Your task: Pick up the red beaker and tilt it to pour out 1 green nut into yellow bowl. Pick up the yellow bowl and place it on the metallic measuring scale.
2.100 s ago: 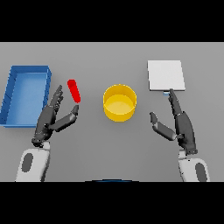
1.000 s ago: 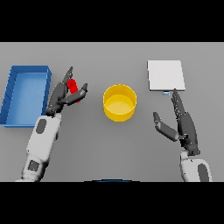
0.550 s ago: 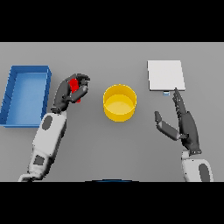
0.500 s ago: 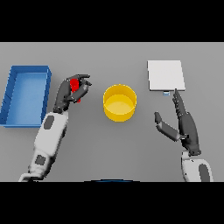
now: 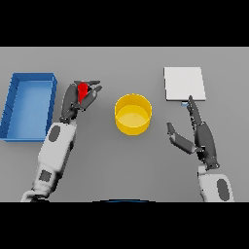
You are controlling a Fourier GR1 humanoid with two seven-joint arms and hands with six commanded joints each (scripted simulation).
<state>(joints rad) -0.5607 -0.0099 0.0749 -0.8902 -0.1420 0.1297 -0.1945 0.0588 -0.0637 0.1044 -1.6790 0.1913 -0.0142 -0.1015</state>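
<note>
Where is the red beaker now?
In the head view, the red beaker is in the left hand, between the blue tray and the yellow bowl.

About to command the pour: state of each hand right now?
Left hand: closed around the red beaker.
Right hand: open, holding nothing, below the scale.

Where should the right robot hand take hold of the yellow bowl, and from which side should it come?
Probably at the rim and wall on the bowl's right side. The yellow bowl is round, upright and open on top, without a handle, so pinching the wall over the rim seems best. The right robot hand rests open on that side, with nothing between them. The left robot hand already holds the red beaker.
</note>
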